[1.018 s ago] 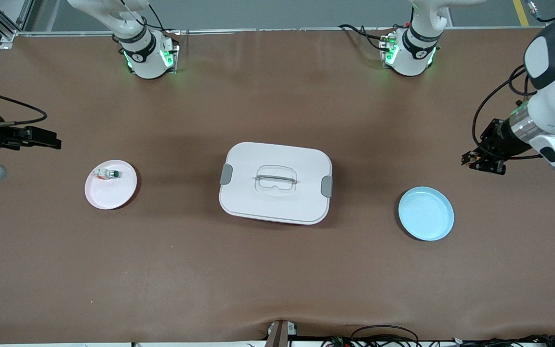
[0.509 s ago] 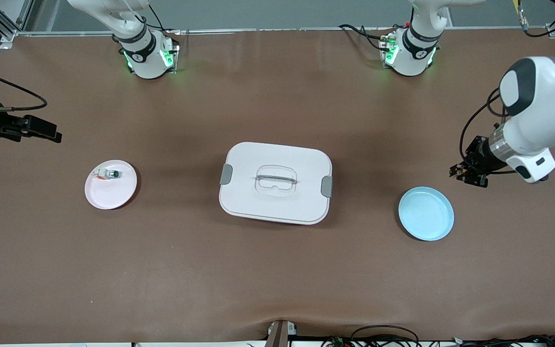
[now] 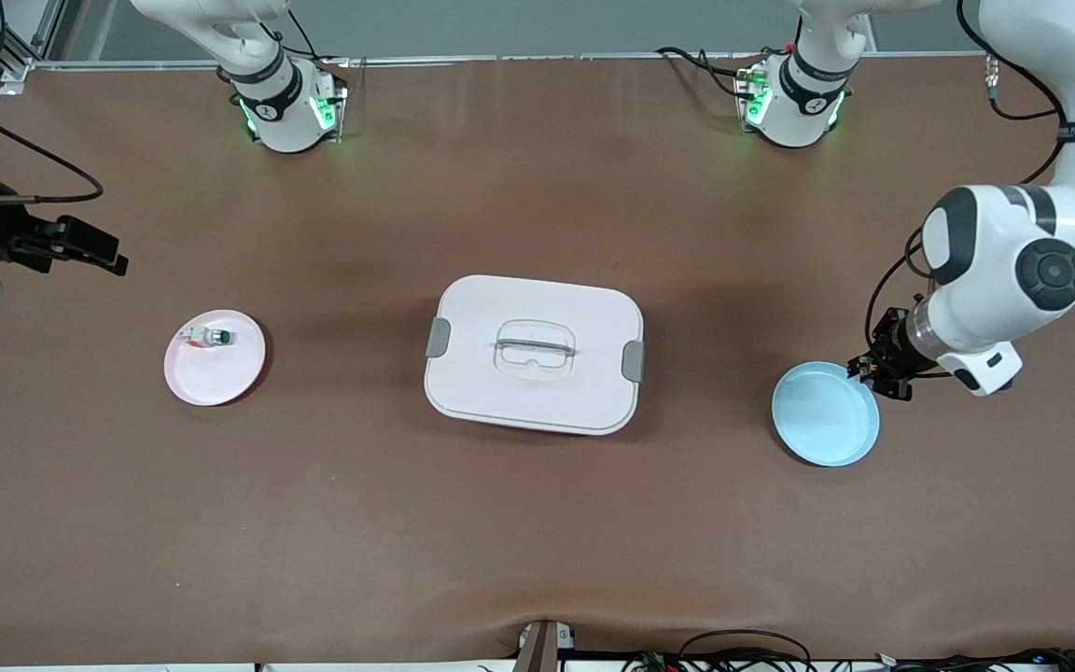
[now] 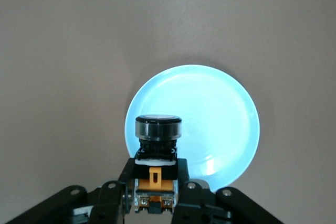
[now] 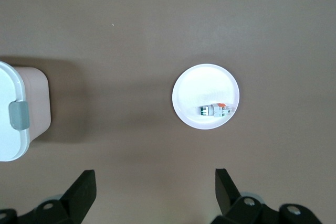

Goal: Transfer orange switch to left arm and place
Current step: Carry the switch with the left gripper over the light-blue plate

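The left gripper [image 4: 155, 203] grips the small black-bodied orange switch [image 4: 156, 153] above the round light-blue plate [image 3: 824, 413]; the right gripper's [image 5: 155, 192] fingers [image 5: 84, 191] spread wide above the brown counter [image 3: 537, 541].

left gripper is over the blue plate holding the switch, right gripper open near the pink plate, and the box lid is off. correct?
Not quite: the box has its lid on, with both grey latches and the clear handle in place, as the front view shows. The rest holds: the left gripper is shut on the switch over the blue plate, and the right gripper stands open near the pink plate.
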